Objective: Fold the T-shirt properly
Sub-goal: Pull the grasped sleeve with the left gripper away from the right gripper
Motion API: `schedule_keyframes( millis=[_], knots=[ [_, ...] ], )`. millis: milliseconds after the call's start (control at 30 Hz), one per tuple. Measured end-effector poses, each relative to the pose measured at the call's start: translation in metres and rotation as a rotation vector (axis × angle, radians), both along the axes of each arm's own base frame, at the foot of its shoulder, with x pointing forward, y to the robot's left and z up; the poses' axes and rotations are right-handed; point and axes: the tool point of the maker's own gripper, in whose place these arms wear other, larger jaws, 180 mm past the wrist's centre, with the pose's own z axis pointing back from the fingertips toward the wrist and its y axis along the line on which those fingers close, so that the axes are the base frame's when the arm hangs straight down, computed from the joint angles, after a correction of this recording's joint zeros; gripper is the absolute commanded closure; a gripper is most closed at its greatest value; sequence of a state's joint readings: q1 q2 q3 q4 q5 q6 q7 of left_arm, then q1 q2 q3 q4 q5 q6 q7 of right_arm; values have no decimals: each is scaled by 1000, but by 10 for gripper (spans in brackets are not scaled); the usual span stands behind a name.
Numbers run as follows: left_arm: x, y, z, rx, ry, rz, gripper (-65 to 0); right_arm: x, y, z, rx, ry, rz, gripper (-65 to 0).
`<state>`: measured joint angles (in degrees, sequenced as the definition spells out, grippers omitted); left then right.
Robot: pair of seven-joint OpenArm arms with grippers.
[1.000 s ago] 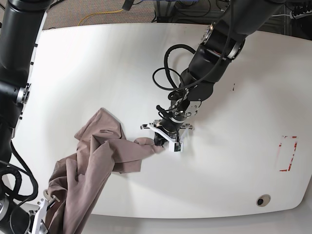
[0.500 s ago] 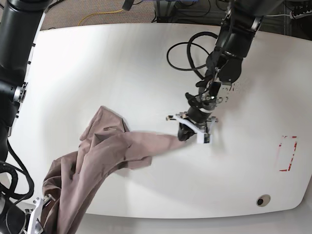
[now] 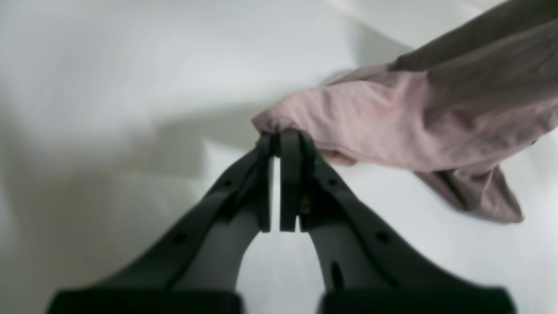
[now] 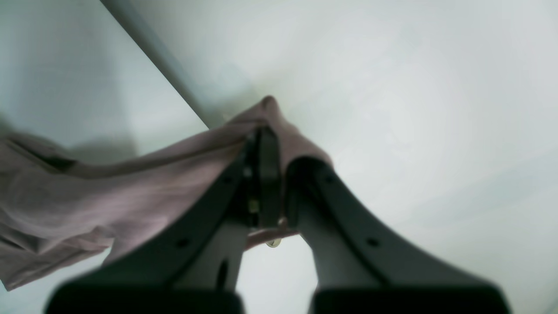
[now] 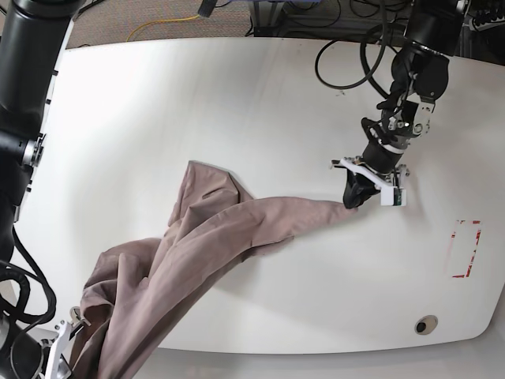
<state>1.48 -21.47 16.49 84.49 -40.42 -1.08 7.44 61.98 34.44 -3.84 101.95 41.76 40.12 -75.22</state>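
Observation:
The mauve-brown T-shirt [image 5: 213, 245] lies bunched and stretched in a long diagonal across the white table [image 5: 197, 103], from the front left corner toward the right. My left gripper [image 5: 357, 197] is shut on its far right tip, low over the table. In the left wrist view the left gripper [image 3: 277, 137] pinches a folded edge of the T-shirt [image 3: 392, 122]. My right gripper [image 5: 69, 332] sits at the front left table edge, half hidden by cloth. In the right wrist view the right gripper [image 4: 272, 139] is shut on the T-shirt [image 4: 130, 192], which drapes over one finger.
A red rectangular marking [image 5: 465, 249] and a dark round hole [image 5: 426, 324] are on the table's right side. Black cables [image 5: 347, 63] loop off the left arm. A yellow cable [image 5: 162, 24] lies on the floor behind. The table edge [image 4: 152, 52] runs past the right gripper.
My left gripper has pulled the shirt's tip to the right and a little farther back, drawing the cloth out longer. The right gripper stays at the front left corner.

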Motion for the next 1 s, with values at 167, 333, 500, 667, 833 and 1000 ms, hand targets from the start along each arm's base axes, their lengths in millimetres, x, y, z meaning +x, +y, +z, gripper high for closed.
schedule_keyframes(
  millis=[167,333,500,667,833,1000],
  knots=[
    [-22,11,-21,5,67,19,-3,0,1,-4,4,6,7,0],
    [-38,7,-35,1,109,7,-4,2,3,-21,6,44,9,0],
    [-48,5,-45,7,158,-7,-92,3,10,-21,19,42,25,0],
    [-54,2,-55,19,224,-35,-311,3,12,-25,21,51,28,0],
    [-49,2,-51,22,217,-38,-374,4,12,-25,22,50,29,0],
    [-50,1,-49,30,220,-49,-375,4,13,-25,23,50,30,0]
  ],
)
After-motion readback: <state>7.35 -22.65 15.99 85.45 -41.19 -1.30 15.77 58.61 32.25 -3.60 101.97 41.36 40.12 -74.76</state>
